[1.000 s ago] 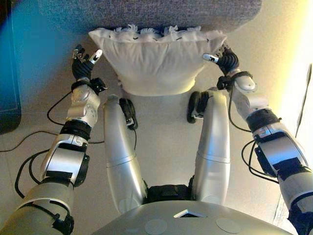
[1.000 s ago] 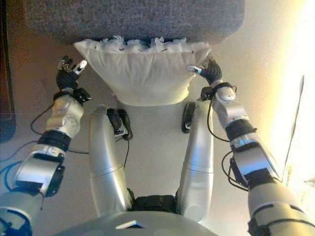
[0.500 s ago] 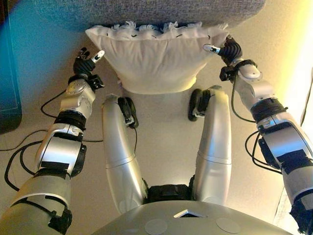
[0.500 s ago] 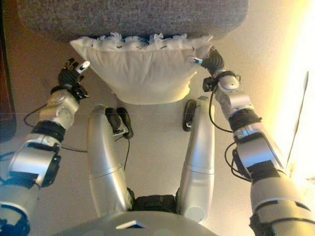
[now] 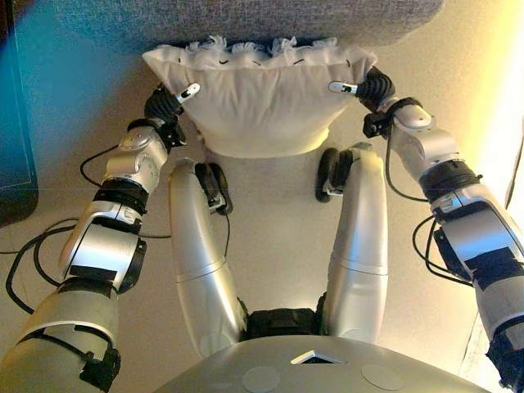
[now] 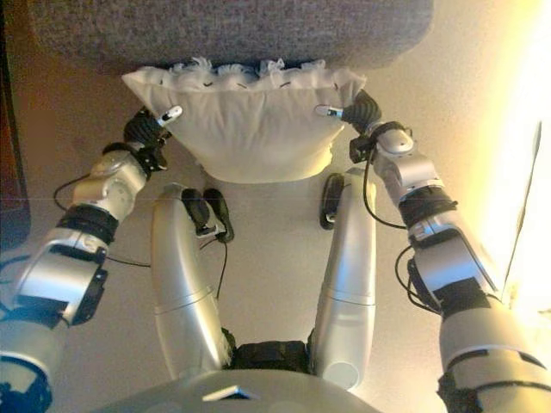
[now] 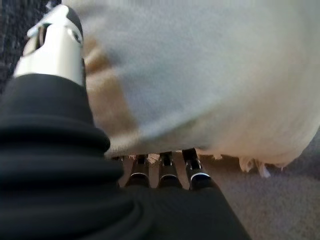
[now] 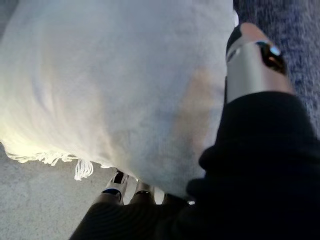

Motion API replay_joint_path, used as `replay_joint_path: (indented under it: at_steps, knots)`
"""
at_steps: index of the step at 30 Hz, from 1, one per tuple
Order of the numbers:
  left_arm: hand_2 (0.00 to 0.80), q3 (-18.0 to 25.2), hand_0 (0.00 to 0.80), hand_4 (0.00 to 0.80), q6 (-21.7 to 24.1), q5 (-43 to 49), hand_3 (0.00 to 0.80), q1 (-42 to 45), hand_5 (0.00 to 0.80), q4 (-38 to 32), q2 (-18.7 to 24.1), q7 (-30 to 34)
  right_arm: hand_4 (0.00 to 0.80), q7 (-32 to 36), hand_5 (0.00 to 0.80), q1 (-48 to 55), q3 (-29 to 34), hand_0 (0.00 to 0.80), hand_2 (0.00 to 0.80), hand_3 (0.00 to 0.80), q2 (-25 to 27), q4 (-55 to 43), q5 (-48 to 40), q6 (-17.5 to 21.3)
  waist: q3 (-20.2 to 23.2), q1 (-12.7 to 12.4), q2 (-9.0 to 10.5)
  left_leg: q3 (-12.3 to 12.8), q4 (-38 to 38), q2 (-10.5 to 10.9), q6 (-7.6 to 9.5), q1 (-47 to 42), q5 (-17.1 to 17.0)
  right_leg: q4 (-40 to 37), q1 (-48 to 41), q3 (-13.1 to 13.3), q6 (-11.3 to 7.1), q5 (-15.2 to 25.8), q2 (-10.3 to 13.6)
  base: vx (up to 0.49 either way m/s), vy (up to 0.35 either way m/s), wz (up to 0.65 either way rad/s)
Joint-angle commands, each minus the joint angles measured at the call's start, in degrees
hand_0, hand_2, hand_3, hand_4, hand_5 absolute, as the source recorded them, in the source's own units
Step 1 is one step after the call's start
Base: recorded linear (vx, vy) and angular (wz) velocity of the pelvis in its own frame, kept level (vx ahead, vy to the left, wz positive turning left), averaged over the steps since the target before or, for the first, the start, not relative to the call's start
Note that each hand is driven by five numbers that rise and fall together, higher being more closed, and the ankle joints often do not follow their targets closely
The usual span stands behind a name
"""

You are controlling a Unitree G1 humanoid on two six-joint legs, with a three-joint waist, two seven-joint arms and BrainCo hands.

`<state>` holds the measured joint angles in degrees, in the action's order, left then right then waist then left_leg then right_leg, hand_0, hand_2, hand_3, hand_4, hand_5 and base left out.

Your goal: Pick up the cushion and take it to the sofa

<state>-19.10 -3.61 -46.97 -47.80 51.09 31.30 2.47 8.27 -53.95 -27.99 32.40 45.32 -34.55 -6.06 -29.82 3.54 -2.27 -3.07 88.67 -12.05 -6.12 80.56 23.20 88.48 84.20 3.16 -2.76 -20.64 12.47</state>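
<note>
A white cushion (image 5: 262, 98) with a fringed edge lies on the floor against the front of the grey sofa (image 5: 246, 20). My left hand (image 5: 168, 106) is at its left side, with the thumb (image 7: 55, 45) over the top face and the fingers (image 7: 167, 167) under the cushion (image 7: 200, 75). My right hand (image 5: 372, 86) is at its right side in the same way, thumb (image 8: 252, 60) on top and fingers (image 8: 117, 187) beneath the cushion (image 8: 110, 75). The fingertips of both hands are hidden under the cloth.
A dark piece of furniture (image 5: 15, 123) stands at the far left. The beige floor (image 5: 270, 213) spreads between me and the sofa. Strong light falls on the floor at the right (image 5: 499, 123).
My left hand has moved right from open floor onto the cushion's left side, its thumb now over the cloth. My right hand has shifted slightly inward on the right side.
</note>
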Motion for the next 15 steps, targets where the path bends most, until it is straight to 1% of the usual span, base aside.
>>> replay_joint_path:
  at_steps: [1, 2, 4, 6, 8, 11, 15]
  knots:
    - [0.518, -2.13, 0.518, 0.518, 0.52, -0.90, 0.518, -2.41, 0.518, -2.70, -0.71, 2.65, 0.753, 3.19, 0.753, -2.20, -2.99, 0.753, 0.753, 0.753, -1.10, -2.35, 3.22, -0.14, 0.03, 0.34, -1.51, 5.04, -1.32, -0.98, 4.34, 0.42, -0.99, -4.62, -3.91, -0.42, 1.09, 3.77, 3.64, 0.000, 0.000, 0.00]
    - [0.800, -2.24, 0.800, 0.800, 0.73, -0.89, 0.800, -2.46, 0.800, -2.67, -0.71, 2.46, 0.800, 2.90, 0.800, -2.33, -3.32, 0.800, 0.800, 0.800, -0.98, -2.33, 2.87, -0.50, 0.03, 0.30, -1.47, 5.06, -1.30, -1.03, 4.39, 0.39, -1.00, -4.70, -4.00, -0.45, 1.09, 3.81, 3.71, 0.000, 0.000, 0.00]
    - [0.800, -2.25, 0.800, 0.800, 0.97, -0.91, 0.800, -2.64, 0.800, -2.62, -0.62, 2.69, 0.800, 2.94, 0.800, -2.23, -3.38, 0.800, 0.800, 0.800, -0.83, -1.85, 0.60, -2.62, 0.03, 0.27, -1.39, 5.06, -1.31, -1.07, 4.41, 0.31, -1.01, -4.87, -4.14, -0.49, 1.09, 3.88, 3.73, 0.000, 0.000, 0.00]
    - [0.800, -2.20, 0.800, 0.800, 1.51, -0.63, 0.800, -2.62, 0.800, -2.43, -0.61, 3.15, 0.800, 3.88, 0.800, -1.98, -3.03, 0.800, 0.800, 0.800, -0.99, -0.91, 0.56, -3.44, 0.03, 0.20, -1.38, 5.06, -1.29, -1.13, 4.36, 0.36, -1.08, -4.94, -4.12, -0.51, 1.10, 3.99, 3.76, 0.000, 0.000, 0.00]
    - [0.800, -2.32, 0.800, 0.800, 2.06, -0.55, 0.800, -2.47, 0.800, -2.45, -0.71, 3.21, 0.800, 3.10, 0.800, -1.75, -3.01, 0.800, 0.800, 0.800, -1.22, -0.51, 1.66, -2.66, 0.03, 0.14, -1.40, 5.08, -1.30, -1.22, 4.34, 0.25, -1.08, -5.06, -4.23, -0.50, 1.08, 4.07, 3.87, 0.000, 0.000, 0.00]
    - [0.800, -2.31, 0.800, 0.800, 3.04, -0.56, 0.800, -2.31, 0.800, -2.71, -0.81, 3.18, 0.800, 0.04, 0.800, -1.68, -2.85, 0.800, 0.800, 0.800, -1.30, -0.77, 1.47, -1.37, 0.03, 0.06, -1.43, 5.13, -1.60, -1.28, 4.26, -0.06, -1.23, -5.36, -4.56, -0.48, 1.05, 4.21, 3.91, 0.000, 0.000, 0.00]
    - [0.800, -1.77, 0.800, 0.800, 5.66, -0.55, 0.800, -1.61, 0.800, -3.58, -1.22, 3.36, 0.800, -3.19, 0.800, -0.79, -1.92, 0.800, 0.800, 0.800, -1.36, -2.07, 0.65, 0.78, 0.03, 0.13, -1.35, 5.27, -2.74, -1.40, 4.10, -0.94, -1.65, -6.41, -5.44, -0.61, 1.01, 4.54, 3.84, 0.000, 0.000, 0.00]
